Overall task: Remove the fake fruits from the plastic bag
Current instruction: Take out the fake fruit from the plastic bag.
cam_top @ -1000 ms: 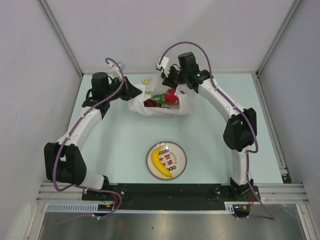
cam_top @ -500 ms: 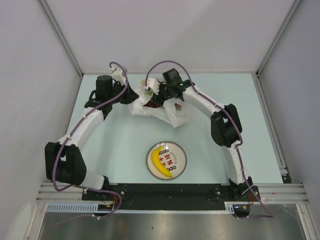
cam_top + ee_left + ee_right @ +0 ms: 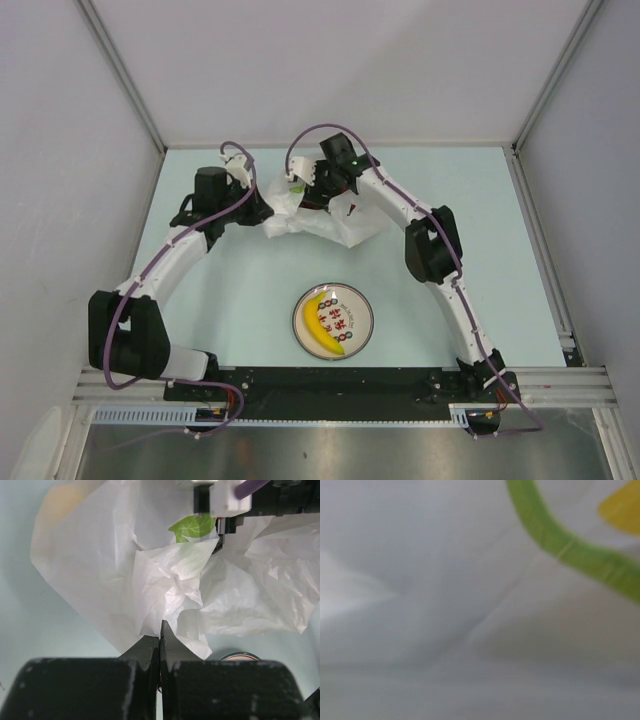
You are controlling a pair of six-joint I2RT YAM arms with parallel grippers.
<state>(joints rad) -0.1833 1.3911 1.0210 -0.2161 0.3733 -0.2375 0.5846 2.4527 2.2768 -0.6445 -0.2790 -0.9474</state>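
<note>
Two left jaws pinch a fold of the plastic bag [image 3: 100, 570]

Overhead, close wrist views, shared plastic bag [image 3: 350, 226]

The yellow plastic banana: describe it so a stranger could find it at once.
On the pale green table, look toward the near edge for the round white plate with red marks. The curved yellow banana lies on its left half, alone, well apart from the crinkly white plastic bag.

Pale mint worktop [image 3: 200, 300]; plain grey-white panel walls [image 3: 350, 60] left, far, right; aluminium posts [image 3: 120, 75] at far corners; even diffuse light.
</note>
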